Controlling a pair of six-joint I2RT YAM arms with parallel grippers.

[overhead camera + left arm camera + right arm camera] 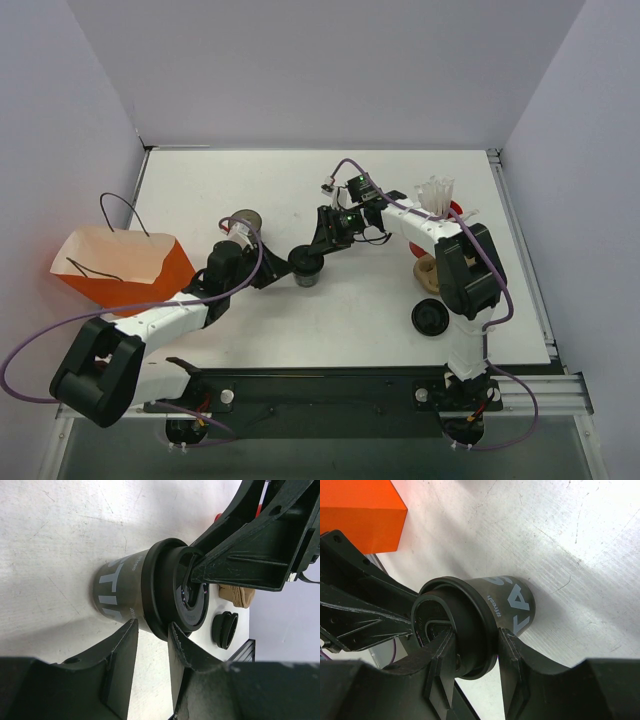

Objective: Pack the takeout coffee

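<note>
Two claws (153, 627) (476, 640) at takeout coffee (306, 268)

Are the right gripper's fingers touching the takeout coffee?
Touching. In the right wrist view, the right gripper's fingers press the takeout coffee's lid rim from both sides, no gap.

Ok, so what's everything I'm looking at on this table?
takeout coffee: one, dark with black lid, table centre
paper bag: one, orange, left edge
open cup: one, dark, just behind the left arm
loose lid: one, black, near right
cardboard piece: one, tan, behind the loose lid
sticks: a bunch, white, far right, in a red holder
table: one, white
left gripper: one, black, fingers either side of the coffee
right gripper: one, black, clamped on the coffee's lid
</note>
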